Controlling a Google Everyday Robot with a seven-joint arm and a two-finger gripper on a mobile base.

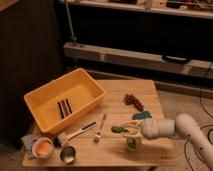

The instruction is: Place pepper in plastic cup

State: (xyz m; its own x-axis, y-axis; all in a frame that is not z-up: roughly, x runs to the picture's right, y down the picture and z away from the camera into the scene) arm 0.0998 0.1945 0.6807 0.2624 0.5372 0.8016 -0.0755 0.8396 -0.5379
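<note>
The pepper [118, 129] is a small green curved piece held at the tip of my gripper [126, 131], which reaches in from the right on a white arm [170, 127]. The gripper is shut on the pepper and holds it just above and slightly left of the plastic cup [133, 144]. The cup is a small yellow-green one standing upright near the front edge of the wooden table [150, 90]. The gripper body covers part of the cup's rim.
A yellow bin [37, 95] with three dark sticks [64, 107] stands at the left. A brush [77, 133] and fork [100, 129] lie mid-table. Grapes [133, 101] and a teal sponge [142, 115] are behind the gripper. A white cup with orange inside [42, 148] and a metal cup [67, 154] stand front left.
</note>
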